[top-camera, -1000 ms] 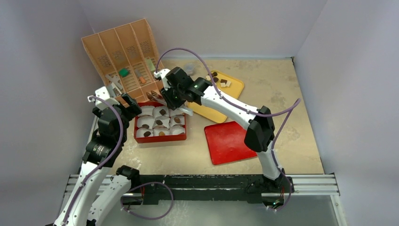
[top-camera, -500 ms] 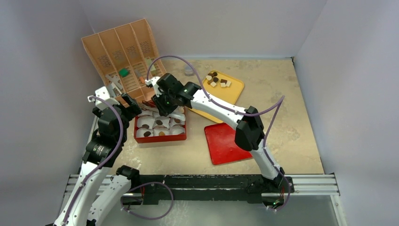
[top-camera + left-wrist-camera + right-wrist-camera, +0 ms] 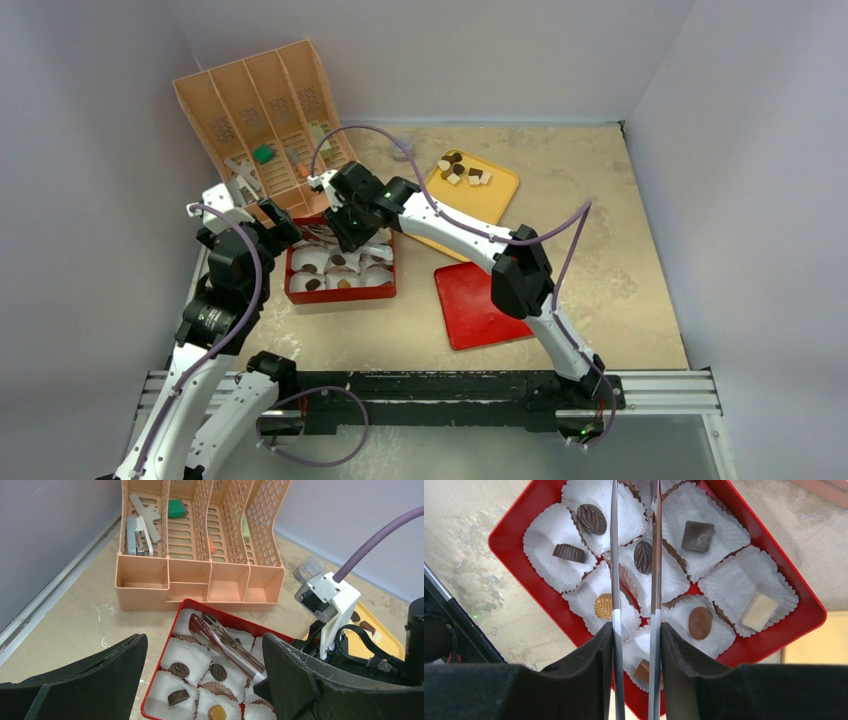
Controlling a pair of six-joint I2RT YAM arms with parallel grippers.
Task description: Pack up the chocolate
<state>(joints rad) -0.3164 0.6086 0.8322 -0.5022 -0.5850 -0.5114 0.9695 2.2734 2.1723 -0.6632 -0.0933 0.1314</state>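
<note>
Right tool (image 3: 634, 645) first: its matte black pads (image 3: 584, 670) are clamped on thin polished steel tongs (image 3: 614, 555). The two flat blades run side by side with a narrow gap between them and reach out over the red box (image 3: 499, 540); I cannot see their tips from the wrist. My left tool (image 3: 203, 645) hangs at the box's near left edge with its curved black jaws wide apart, gripping nothing.

The box is glossy red, round-cornered and lined with white crinkled paper cups (image 3: 546, 540). Most of the chocolate (image 3: 592, 518) sits there, one piece per cup:
- a dark ribbed oval
- a ribbed dark bar
- a dark squarish block
- a golden swirled dome
- a smooth brown oval
- a white rectangular piece
- a caramel piece, half hidden under my pads

Right of the box, a flat red square (image 3: 485, 305) lies on the mottled beige, stone-look table (image 3: 600, 220).

Just behind the box stands a peach plastic organizer (image 3: 200, 575) with mesh walls and four lanes. One lane holds a green block (image 3: 176, 507).

Farther right, a smooth yellow tray (image 3: 500, 190) carries a small cluster of dark and pale chocolate pieces.
</note>
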